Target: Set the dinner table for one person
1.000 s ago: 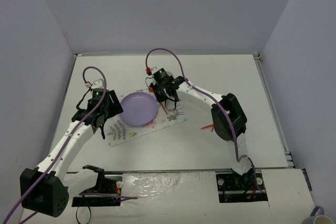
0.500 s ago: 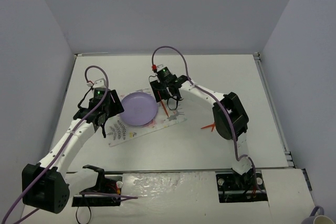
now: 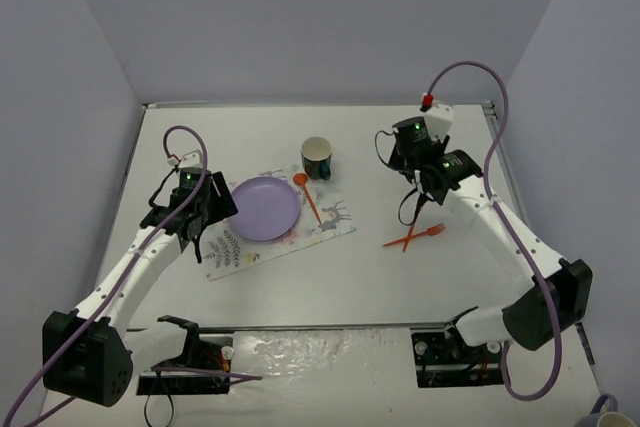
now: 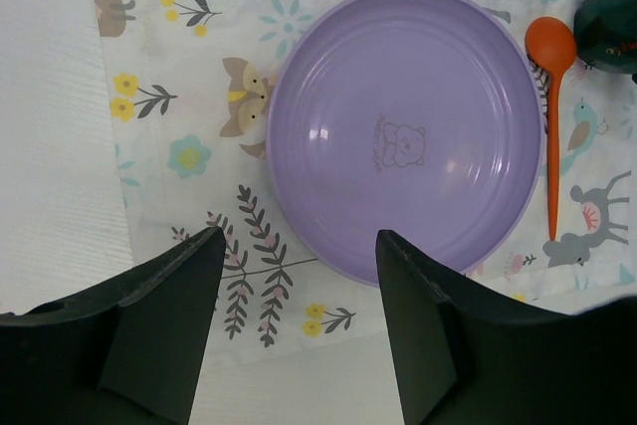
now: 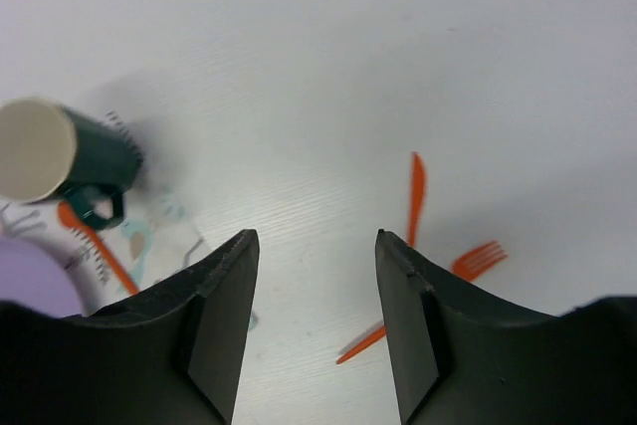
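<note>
We read the plate point(image 4: 403, 136) as smooth glossy plastic w/ soft highlights. Placemat point(image 4: 179, 77) looks matt & printed; material we can't tell. Spoon point(image 4: 550, 45), fork point(image 5: 478, 259) & knife point(image 5: 415, 191): smooth orange plastic. Cup point(image 5: 100, 161) is blurred, looks smooth. Dinner table point(image 4: 50, 146): matt white w/ fine grain.

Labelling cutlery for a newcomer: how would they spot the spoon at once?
Find the printed placemat on the white table. The orange spoon lies on it, just right of the purple plate. The matching fork and knife lie off the mat.
</note>
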Controlling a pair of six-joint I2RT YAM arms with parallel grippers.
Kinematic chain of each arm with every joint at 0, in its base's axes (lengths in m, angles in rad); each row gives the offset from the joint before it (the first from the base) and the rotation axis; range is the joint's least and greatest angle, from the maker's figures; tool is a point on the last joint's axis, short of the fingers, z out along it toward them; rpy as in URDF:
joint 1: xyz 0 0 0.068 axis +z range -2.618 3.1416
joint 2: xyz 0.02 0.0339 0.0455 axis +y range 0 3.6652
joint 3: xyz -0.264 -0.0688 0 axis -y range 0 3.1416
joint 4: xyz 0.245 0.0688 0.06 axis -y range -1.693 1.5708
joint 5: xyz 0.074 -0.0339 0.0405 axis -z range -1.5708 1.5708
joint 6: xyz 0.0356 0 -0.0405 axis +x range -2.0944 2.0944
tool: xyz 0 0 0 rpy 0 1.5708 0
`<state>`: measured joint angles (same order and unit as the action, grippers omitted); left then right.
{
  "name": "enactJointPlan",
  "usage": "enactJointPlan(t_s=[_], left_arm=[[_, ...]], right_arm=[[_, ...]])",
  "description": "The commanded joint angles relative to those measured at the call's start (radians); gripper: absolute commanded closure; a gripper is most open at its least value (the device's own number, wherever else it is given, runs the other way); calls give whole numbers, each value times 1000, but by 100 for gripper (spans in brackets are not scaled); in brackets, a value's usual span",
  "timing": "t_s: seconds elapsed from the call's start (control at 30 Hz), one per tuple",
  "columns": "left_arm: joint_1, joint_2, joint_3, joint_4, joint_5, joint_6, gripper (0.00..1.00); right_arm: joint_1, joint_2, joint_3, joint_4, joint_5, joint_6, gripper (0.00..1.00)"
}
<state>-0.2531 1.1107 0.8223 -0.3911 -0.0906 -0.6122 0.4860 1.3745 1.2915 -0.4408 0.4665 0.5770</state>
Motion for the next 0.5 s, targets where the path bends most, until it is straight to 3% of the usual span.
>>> enactJointPlan(t_s=[0.0, 0.2, 0.47], left_arm=[[5, -21, 26, 58, 26, -1, 41], [3, -56, 15, 58, 50, -12, 41], [5, -68, 14, 38, 45, 0, 41]], right_arm=[[-36, -2, -138, -92, -16, 139, 50], [-80, 39, -230, -76, -103, 153, 54], [-100, 21, -335, -47, -103, 221, 54]])
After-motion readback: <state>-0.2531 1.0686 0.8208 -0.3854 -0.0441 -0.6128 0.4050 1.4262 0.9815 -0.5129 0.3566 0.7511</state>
